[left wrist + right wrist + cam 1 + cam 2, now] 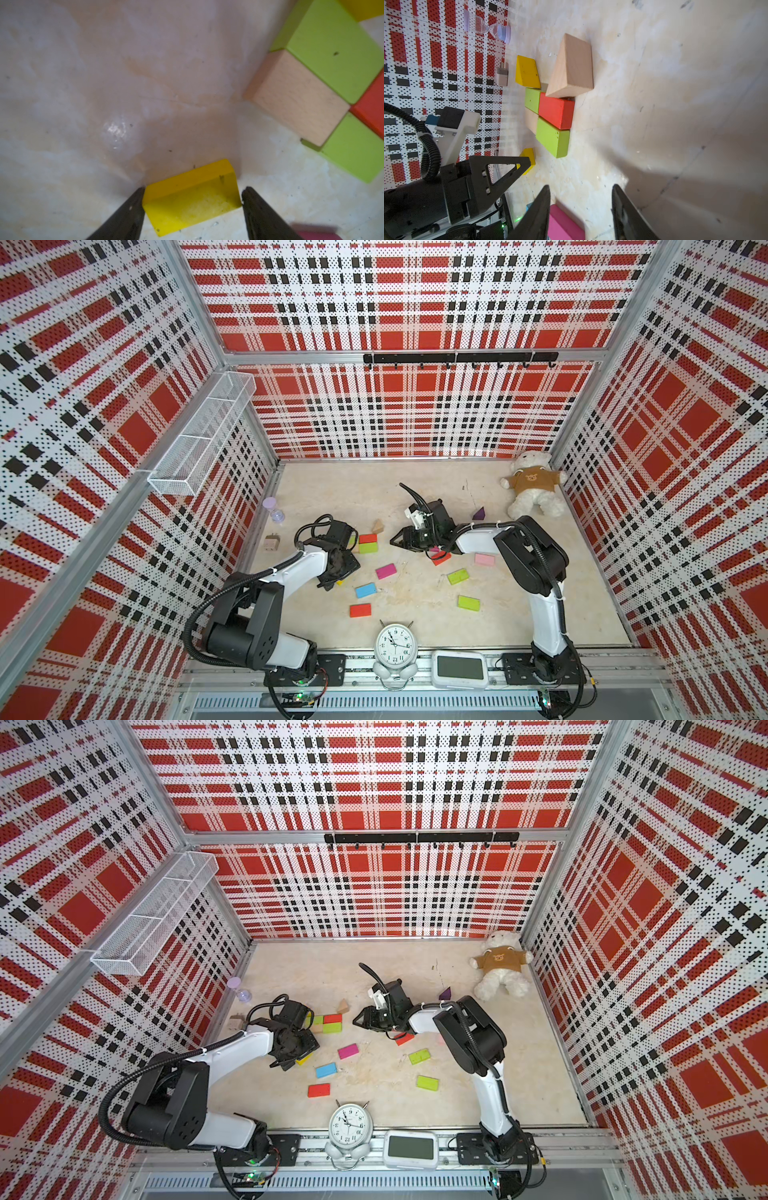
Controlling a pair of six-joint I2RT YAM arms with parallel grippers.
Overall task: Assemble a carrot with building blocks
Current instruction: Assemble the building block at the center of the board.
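In the left wrist view, the left end effector (193,188) is seen straddling a yellow block (191,199) that lies on the surface (104,83). The jaws stand close against both ends of it; whether it is clamped cannot be told. In both top views that block is almost hidden beneath the end effector. In the right wrist view, the right end effector (581,185) is shown moderately parted and empty. The building blocks (366,590) are scattered beyond the alarm clock (394,645). A joined red, lime and tan group (368,543) is placed farther beyond it. The mottled beige surface is enclosed by red plaid perforated walls (415,406).
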